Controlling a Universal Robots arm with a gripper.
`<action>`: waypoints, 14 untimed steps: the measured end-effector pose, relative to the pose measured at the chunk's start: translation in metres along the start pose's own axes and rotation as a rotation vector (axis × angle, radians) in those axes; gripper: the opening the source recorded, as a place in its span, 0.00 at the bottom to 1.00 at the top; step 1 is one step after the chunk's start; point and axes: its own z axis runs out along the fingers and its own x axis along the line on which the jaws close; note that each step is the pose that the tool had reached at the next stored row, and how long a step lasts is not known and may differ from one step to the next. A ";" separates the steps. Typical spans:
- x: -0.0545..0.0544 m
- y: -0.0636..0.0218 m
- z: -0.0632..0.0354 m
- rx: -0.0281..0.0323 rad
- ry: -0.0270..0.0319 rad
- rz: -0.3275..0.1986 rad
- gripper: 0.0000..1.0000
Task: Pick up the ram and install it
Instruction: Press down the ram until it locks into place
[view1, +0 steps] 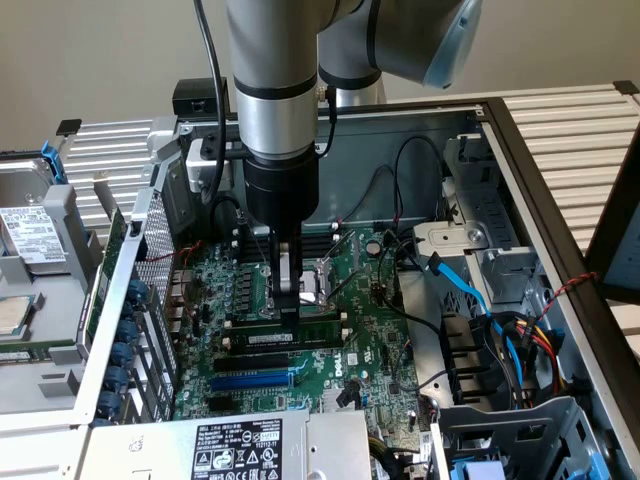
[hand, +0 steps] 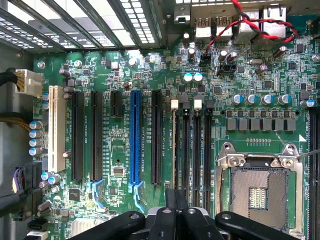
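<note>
The gripper hangs straight down from the arm into the open computer case, and its two fingers are pressed together with nothing between them. The ram is not gripped: it stands on its edge on the motherboard, directly under the fingertips, in the row of memory slots. The closed tip appears to touch the top edge of the stick, or to sit just above it. I cannot tell contact from a hair of clearance. The stick's long axis runs across the exterior view, from the exterior view's left to its right, with the white label on the left half and bare green board on the right half. The fingertips meet it at about the middle of its length. So the ram lies below the gripper rather than to any side of it, and the line between them is vertical, square to the stick's length. In the wrist view the closed gripper points along the black memory slots, which run away from it between the long blue slot and the processor socket. Whether the stick is fully seated I cannot judge.
</note>
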 end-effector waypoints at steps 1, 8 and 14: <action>0.000 0.0000 0.0000 0.0000 0.0001 0.000 0.11; 0.000 0.0000 0.0000 -0.0001 0.0000 0.000 0.11; 0.000 0.0000 0.0000 -0.0001 0.0000 0.000 0.11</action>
